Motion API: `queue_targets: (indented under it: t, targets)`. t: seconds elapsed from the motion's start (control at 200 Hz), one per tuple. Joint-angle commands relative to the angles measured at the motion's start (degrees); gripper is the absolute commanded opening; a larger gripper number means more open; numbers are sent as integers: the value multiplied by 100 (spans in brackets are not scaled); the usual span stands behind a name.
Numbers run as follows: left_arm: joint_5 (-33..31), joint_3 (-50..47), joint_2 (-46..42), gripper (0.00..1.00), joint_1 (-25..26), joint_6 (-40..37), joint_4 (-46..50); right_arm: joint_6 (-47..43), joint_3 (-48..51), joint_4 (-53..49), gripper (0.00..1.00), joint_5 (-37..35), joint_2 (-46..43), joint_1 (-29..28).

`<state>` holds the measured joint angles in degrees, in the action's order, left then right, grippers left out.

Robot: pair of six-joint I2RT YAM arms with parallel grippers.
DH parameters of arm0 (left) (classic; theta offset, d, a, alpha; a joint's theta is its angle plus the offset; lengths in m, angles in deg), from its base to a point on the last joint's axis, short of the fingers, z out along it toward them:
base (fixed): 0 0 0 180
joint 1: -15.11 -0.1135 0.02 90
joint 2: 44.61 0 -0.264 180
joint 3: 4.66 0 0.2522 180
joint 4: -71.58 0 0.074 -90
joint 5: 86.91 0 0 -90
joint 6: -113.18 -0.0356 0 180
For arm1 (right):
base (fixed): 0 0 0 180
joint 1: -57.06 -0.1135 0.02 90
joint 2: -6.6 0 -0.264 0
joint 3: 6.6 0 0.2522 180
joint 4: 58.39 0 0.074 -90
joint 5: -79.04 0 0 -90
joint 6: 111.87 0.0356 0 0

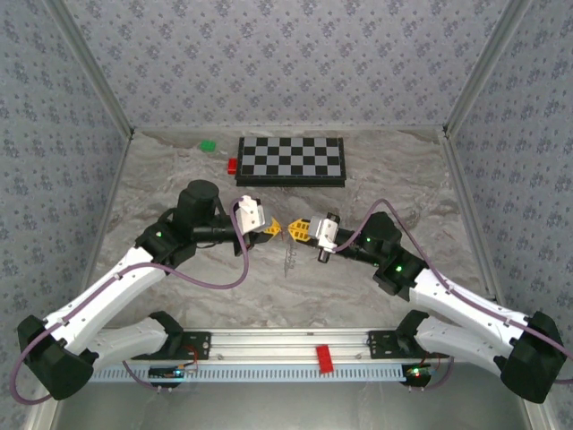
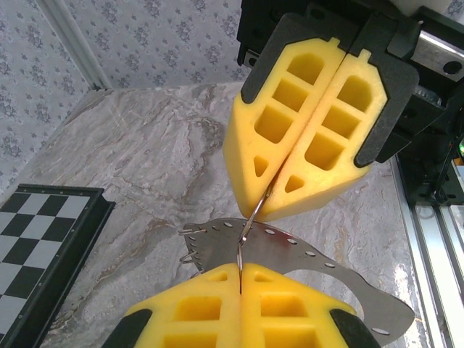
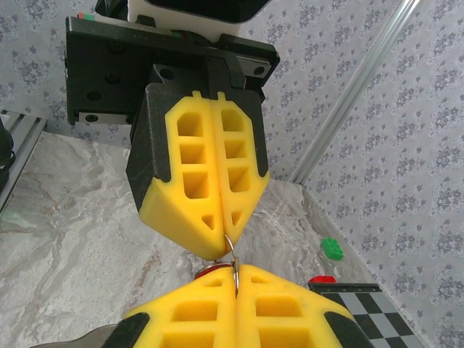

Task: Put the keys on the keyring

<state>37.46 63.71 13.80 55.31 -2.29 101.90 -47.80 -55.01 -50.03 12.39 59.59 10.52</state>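
A: Yellow foam against yellow foam. Which step is this?

B: The threading itself, I'd say. The left gripper [image 1: 273, 228] and the right gripper [image 1: 301, 231] meet tip to tip above the middle of the counter [image 1: 403, 179], and both sets of fingers are pressed together.

A: Pressed on what?

B: The right fingers seem to pinch the keyring [image 2: 214, 246], the thin grey loop that hangs beside and below them. The left fingers nip the keys [image 3: 209, 273] — the tiny red tag peeks out at their tips. A fine wire runs from one seam to the other.

A: So is the tag on the loop?

B: I cannot tell; the joint is hidden between the tips.

A: And next?

B: Probably a small, careful slide of the tag along the wire with the loop held steady — little slack, easy to slip.
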Motion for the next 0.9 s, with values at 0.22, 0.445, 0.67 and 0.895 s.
queue_targets:
  t: [0.22,0.445,0.67,0.895]
  targets:
    - [425,217,-49,0,0,-19,2,35,-153,241,0,-154,-25,-37]
    - [518,230,-24,0,11,-32,31,40,-148,266,0,-147,-3,-30]
    - [582,330,60,0,112,-115,225,52,-177,257,0,-130,63,-24]
    - [588,347,74,0,170,-154,268,56,-199,257,0,-121,97,-27]
